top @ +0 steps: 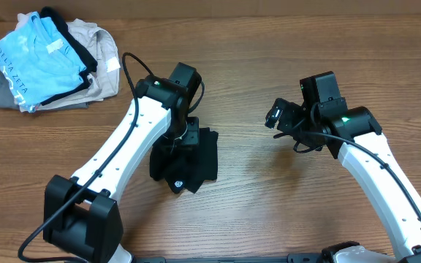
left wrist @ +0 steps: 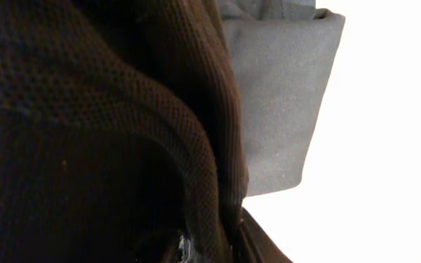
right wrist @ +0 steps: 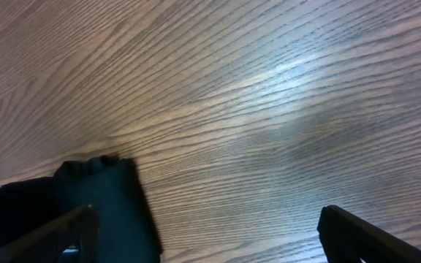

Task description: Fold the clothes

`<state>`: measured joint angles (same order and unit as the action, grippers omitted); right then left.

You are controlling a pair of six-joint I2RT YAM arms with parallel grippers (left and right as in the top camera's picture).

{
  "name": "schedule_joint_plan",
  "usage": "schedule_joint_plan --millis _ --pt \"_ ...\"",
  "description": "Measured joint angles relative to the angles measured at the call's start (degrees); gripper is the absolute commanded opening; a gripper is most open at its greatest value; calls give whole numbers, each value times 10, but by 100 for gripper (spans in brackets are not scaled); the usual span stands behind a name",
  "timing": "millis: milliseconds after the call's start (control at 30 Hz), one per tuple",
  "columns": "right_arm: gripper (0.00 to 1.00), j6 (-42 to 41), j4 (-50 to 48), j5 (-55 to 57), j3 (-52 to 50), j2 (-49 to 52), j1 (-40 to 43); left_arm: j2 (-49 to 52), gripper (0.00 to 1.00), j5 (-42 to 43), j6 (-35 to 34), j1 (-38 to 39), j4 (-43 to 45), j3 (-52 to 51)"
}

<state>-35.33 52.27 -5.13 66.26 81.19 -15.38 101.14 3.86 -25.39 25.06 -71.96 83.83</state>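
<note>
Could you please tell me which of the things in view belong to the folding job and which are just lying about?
Job: black T-shirt, bunched up loosely in the left gripper at centre.
Lying about: light blue shirt with lettering, beige garment, grey garment, all heaped at the far left.

The T-shirt (top: 199, 157), soft matt black knit cloth; below the right gripper (right wrist: 210, 237) and its matt dark fingers (right wrist: 357, 234), a smooth wood-grain table (right wrist: 269, 109) with faint sheen.
</note>
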Motion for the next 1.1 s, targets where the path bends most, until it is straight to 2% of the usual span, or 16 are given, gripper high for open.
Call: schedule_joint_plan --millis 100,167,400,433,467,500,533,867,1100 --pt "100 0 0 0 0 0 0 19 16 7 0 1 0 0" --pt "100 0 0 0 0 0 0 35 16 14 0 1 4 0" --pt "100 0 -2 0 0 0 0 69 28 28 0 19 27 0" --pt "100 0 -2 0 0 0 0 69 34 29 0 23 30 0" --pt "100 0 -2 0 0 0 0 69 45 30 1 28 32 0" --pt "100 0 -2 0 0 0 0 69 72 32 1 33 35 0" --pt "100 0 -2 0 0 0 0 69 83 34 0 38 37 0" --pt "100 0 -2 0 0 0 0 69 82 41 3 52 29 11" --pt "100 0 -3 0 -1 0 0 69 83 54 17 52 -25 126"
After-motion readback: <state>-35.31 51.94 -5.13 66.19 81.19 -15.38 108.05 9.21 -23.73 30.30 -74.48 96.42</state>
